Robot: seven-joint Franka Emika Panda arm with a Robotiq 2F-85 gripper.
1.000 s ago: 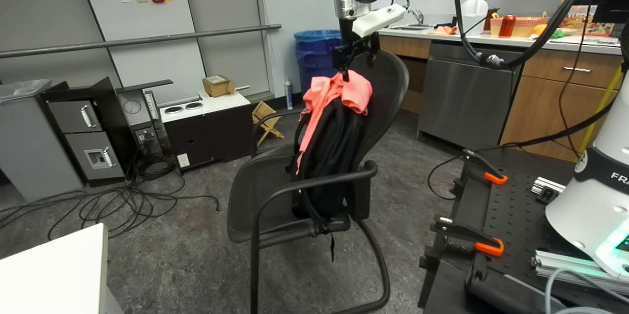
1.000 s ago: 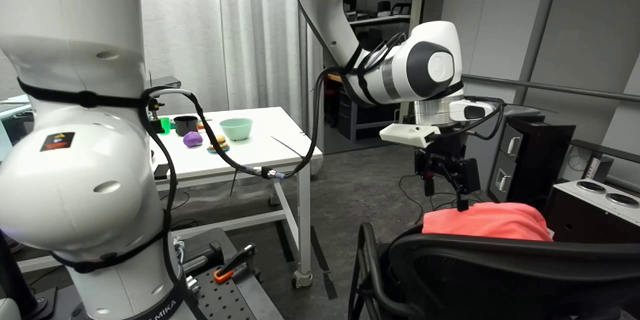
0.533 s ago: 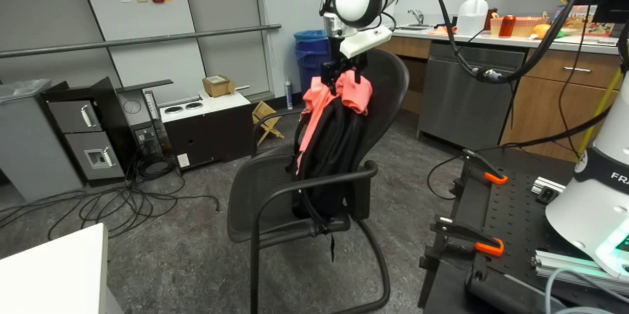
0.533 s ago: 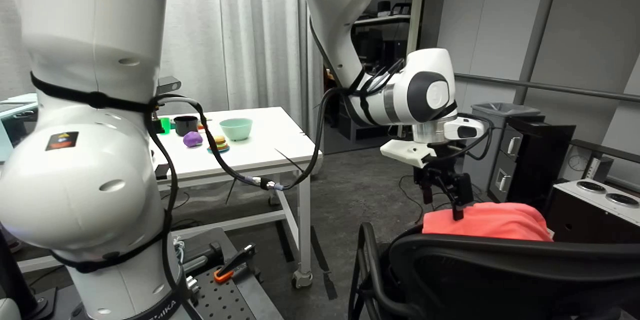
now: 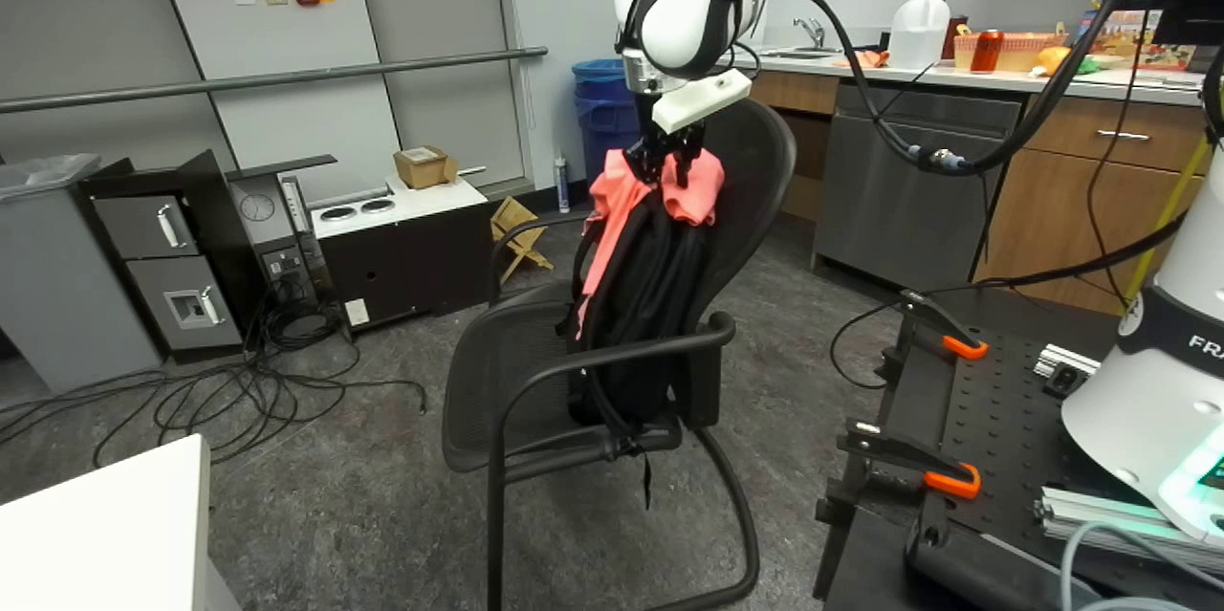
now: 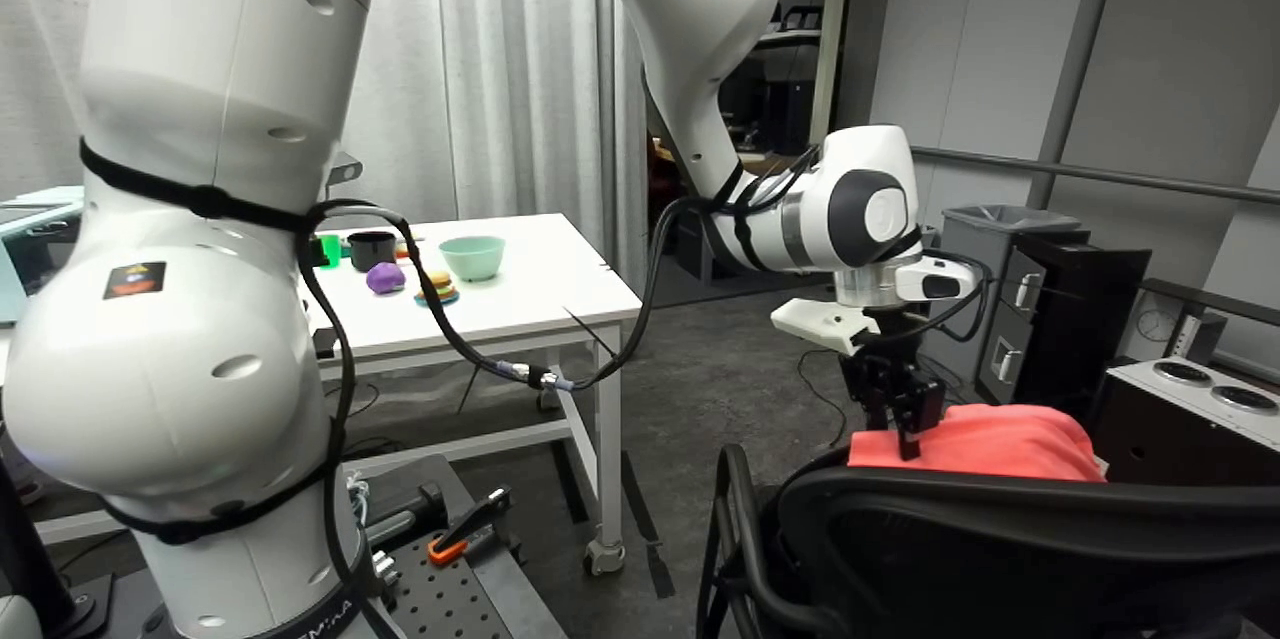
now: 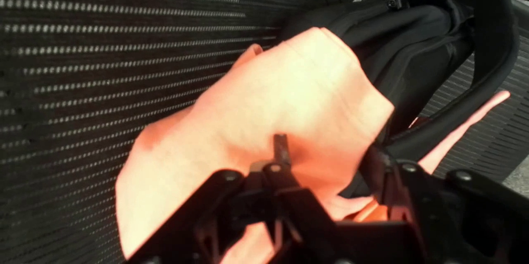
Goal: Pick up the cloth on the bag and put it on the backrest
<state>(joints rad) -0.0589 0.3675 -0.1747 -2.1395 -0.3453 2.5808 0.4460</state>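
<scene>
The pink cloth [image 7: 264, 103] lies over the top of the black bag [image 5: 648, 315], and one long strip of it hangs down the bag. The gripper [image 7: 328, 146] is down at the cloth with its jaws apart. The bag sits on the chair [image 5: 512, 381] and leans on the backrest [image 5: 754, 176]. In an exterior view, a green bowl [image 6: 472, 259] is on a white table [image 6: 560, 264].

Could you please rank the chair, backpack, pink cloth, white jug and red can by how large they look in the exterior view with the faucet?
Largest to smallest:
chair
backpack
pink cloth
white jug
red can
The white jug and red can stand farther off; true sizes may compare differently.
</scene>
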